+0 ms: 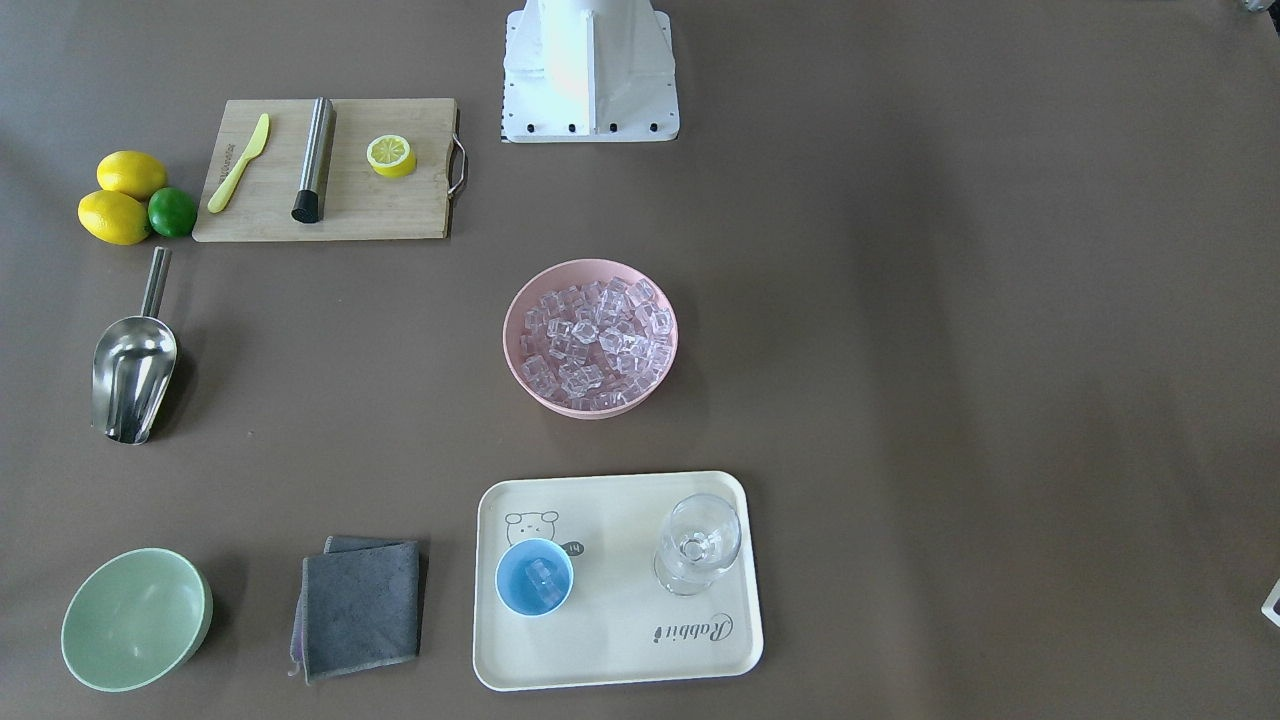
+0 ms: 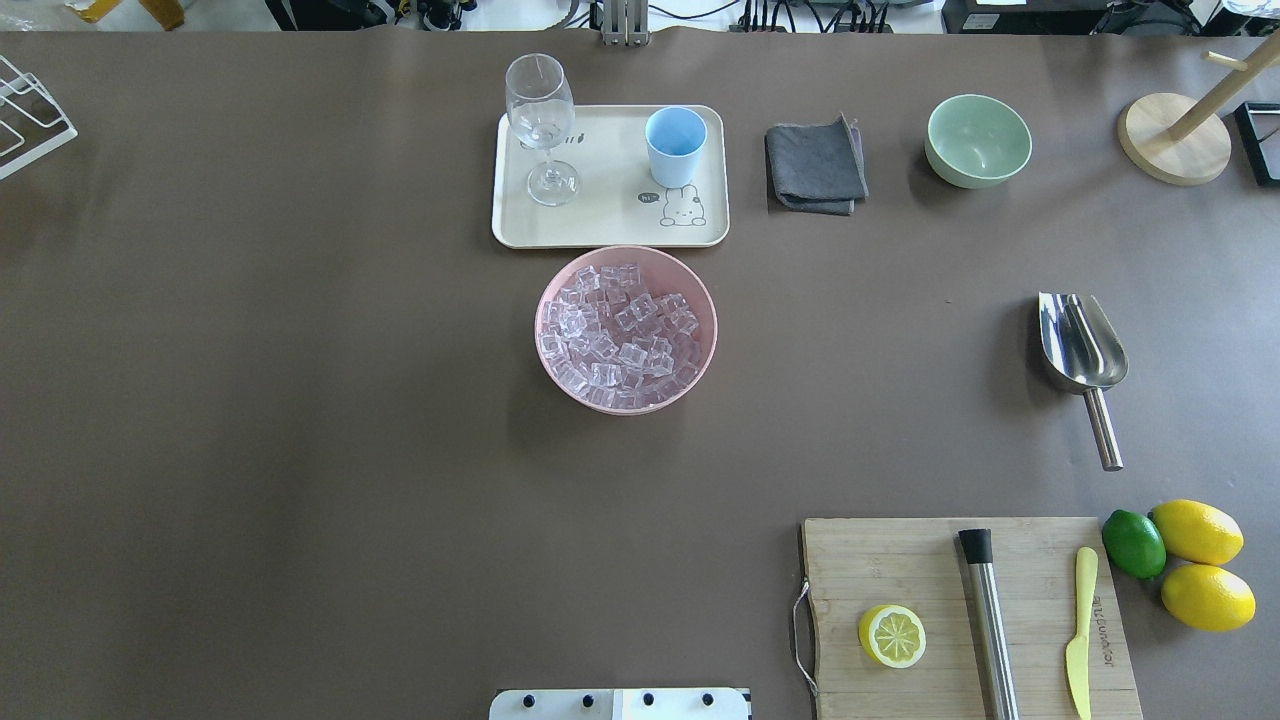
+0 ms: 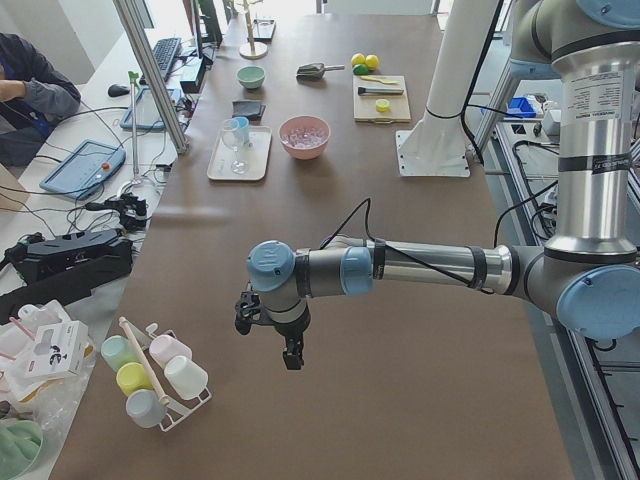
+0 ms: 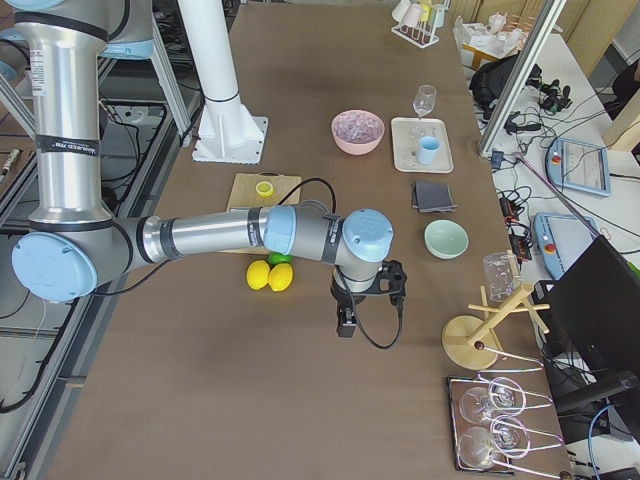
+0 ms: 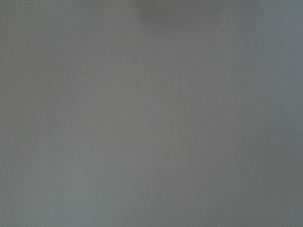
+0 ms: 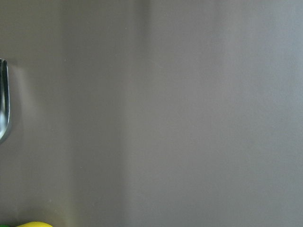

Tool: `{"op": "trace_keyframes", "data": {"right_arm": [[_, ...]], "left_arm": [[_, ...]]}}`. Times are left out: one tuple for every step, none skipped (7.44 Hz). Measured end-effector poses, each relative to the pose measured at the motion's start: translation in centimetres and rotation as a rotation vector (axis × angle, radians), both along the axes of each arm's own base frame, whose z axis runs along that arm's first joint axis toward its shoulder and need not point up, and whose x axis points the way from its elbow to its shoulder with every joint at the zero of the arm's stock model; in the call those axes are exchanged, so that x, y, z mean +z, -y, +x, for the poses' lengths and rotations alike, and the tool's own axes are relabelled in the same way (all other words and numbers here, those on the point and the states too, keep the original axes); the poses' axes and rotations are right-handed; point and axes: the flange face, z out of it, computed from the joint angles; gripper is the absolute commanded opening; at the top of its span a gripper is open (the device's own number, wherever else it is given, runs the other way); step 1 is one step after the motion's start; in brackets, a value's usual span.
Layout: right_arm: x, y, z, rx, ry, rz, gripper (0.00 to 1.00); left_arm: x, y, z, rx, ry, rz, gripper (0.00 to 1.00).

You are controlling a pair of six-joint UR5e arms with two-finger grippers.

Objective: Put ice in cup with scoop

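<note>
Many clear cubes of ice (image 2: 620, 335) fill a pink bowl (image 1: 520, 345) at the table's middle. The light-blue cup (image 1: 535, 577) stands on a cream tray (image 2: 600, 225) with a little ice inside it. The steel scoop (image 2: 1080, 345) lies alone on the table, trough toward the far side; its rim shows at the right wrist view's left edge (image 6: 4, 101). My left gripper (image 3: 290, 355) hangs far off toward the table's left end, and my right gripper (image 4: 345, 325) hangs beyond the lemons. Both show only in the side views, so I cannot tell whether they are open or shut.
A stemmed glass (image 2: 540, 125) shares the tray. A grey cloth (image 2: 815, 165) and green bowl (image 2: 978, 140) lie beyond the scoop. A cutting board (image 2: 900, 560) carries a lemon half, steel cylinder and yellow knife; two lemons and a lime (image 2: 1133, 543) sit beside it.
</note>
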Motion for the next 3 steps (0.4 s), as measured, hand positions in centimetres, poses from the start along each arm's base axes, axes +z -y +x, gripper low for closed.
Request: {"op": "trace_keyframes", "data": {"right_arm": [[1.26,-0.29,0.07,0.002,0.001,0.003,1.0],[1.77,-0.39,0.09,0.002,0.001,0.009,1.0],[1.96,-0.42,0.11,0.003,0.002,0.013,1.0]], "left_arm": [[0.11,0.0,-0.01,0.001,0.001,-0.001,0.98],[0.01,0.11,-0.01,0.001,0.001,0.001,0.98],[-0.04,0.24,-0.01,-0.001,0.002,0.0,0.98]]}}
